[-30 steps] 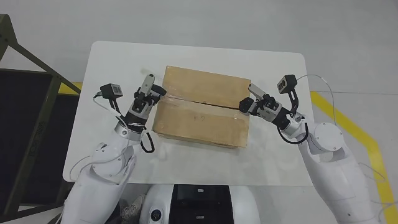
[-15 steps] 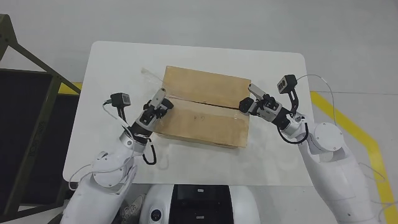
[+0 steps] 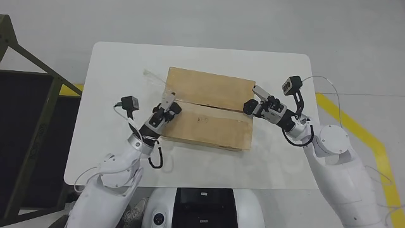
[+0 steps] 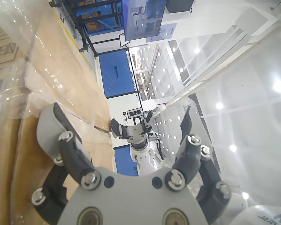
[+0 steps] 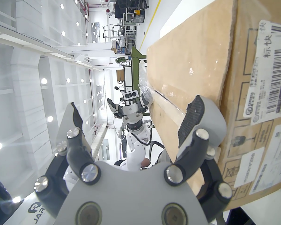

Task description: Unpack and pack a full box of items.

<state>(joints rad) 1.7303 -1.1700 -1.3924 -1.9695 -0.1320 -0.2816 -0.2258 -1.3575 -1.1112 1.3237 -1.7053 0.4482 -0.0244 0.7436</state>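
Note:
A closed brown cardboard box (image 3: 205, 107) sits in the middle of the white table (image 3: 114, 63). A strip of clear tape (image 3: 154, 78) hangs loose off its far left corner and lies crumpled (image 4: 25, 54) over the box top (image 4: 68, 87). My left gripper (image 3: 168, 110) is over the left end of the top seam, open (image 4: 123, 121), one finger (image 4: 61, 120) on the cardboard beside the tape. My right gripper (image 3: 254, 101) is at the seam's right end, open (image 5: 133, 113), one finger (image 5: 194, 111) against the box's top edge (image 5: 189, 59).
Printed labels (image 5: 267, 94) cover the box's right side. A dark green frame (image 3: 25, 57) and a black surface (image 3: 25, 133) stand left of the table. A yellow floor line (image 3: 361, 133) runs on the right. Bare table lies in front of the box.
My left gripper has moved right and nearer, from beside the box's left face onto the left end of the top seam. The right arm and the box have stayed put.

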